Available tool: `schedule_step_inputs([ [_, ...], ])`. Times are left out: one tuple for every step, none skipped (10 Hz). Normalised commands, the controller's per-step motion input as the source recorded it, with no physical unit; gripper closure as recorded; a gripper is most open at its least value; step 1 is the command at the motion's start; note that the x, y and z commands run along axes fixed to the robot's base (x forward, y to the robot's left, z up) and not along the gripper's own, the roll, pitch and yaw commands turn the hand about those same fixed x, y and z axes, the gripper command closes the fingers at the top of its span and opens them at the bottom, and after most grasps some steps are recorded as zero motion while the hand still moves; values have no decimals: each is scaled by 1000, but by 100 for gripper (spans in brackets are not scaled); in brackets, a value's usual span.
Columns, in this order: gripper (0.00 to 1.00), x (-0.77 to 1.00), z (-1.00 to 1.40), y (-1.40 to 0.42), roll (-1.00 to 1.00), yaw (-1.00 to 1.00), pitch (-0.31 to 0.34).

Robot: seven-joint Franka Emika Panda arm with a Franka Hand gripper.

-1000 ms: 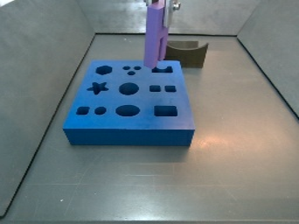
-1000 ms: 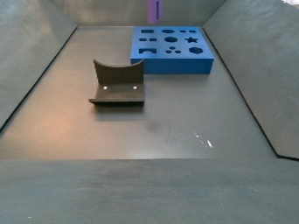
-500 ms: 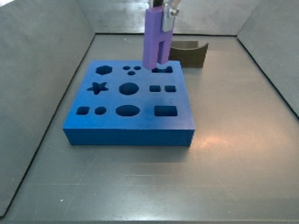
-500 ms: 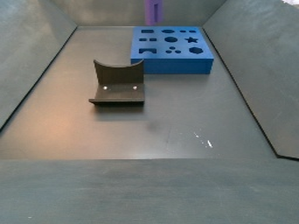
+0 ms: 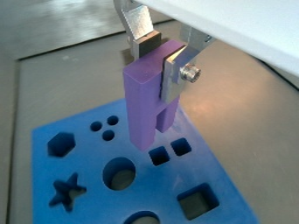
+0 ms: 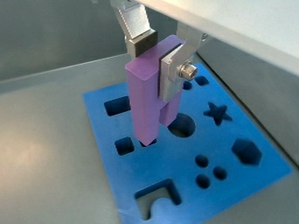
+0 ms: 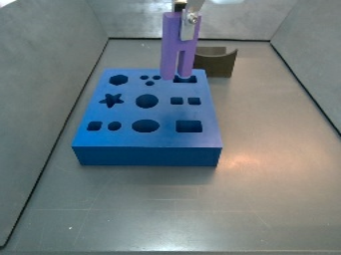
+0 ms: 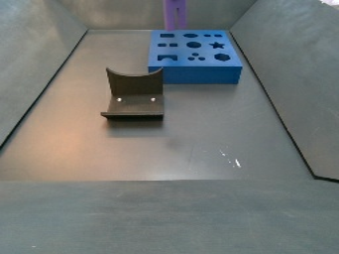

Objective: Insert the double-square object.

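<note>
The claw [image 5: 160, 54] is clamped on the tall purple double-square peg [image 5: 149, 101], upright over the blue block with shaped holes [image 7: 147, 113]. The dark olive curved holder [image 8: 133, 95] sits close to one corner of the block on the grey surface [image 8: 185, 149], with little open floor between it and the block.

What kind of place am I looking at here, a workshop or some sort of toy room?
Most likely a robot test cell: a bare grey walled floor holding only a blue block with shaped holes and a dark curved holder, while the gripper above the block holds the double-square object upright.
</note>
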Motion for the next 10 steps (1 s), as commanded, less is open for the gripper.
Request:
schedule_step_inputs([
  [100,349,-294,-71,0,-740,-14],
  [100,203,-354,-63,0,-866,0],
  [100,169,-366,-57,0,-886,0],
  [100,277,-383,-123,-37,-740,0],
  [100,114,-320,-189,-49,-774,-3],
  [100,140,-263,-100,-61,-657,0],
  [100,0,-9,0,-54,-117,0],
  [100,0,-37,71,-9,-60,0],
  [100,6,-437,0,-50,-109,-53],
  [100,0,-603,0,-167,0,-40],
])
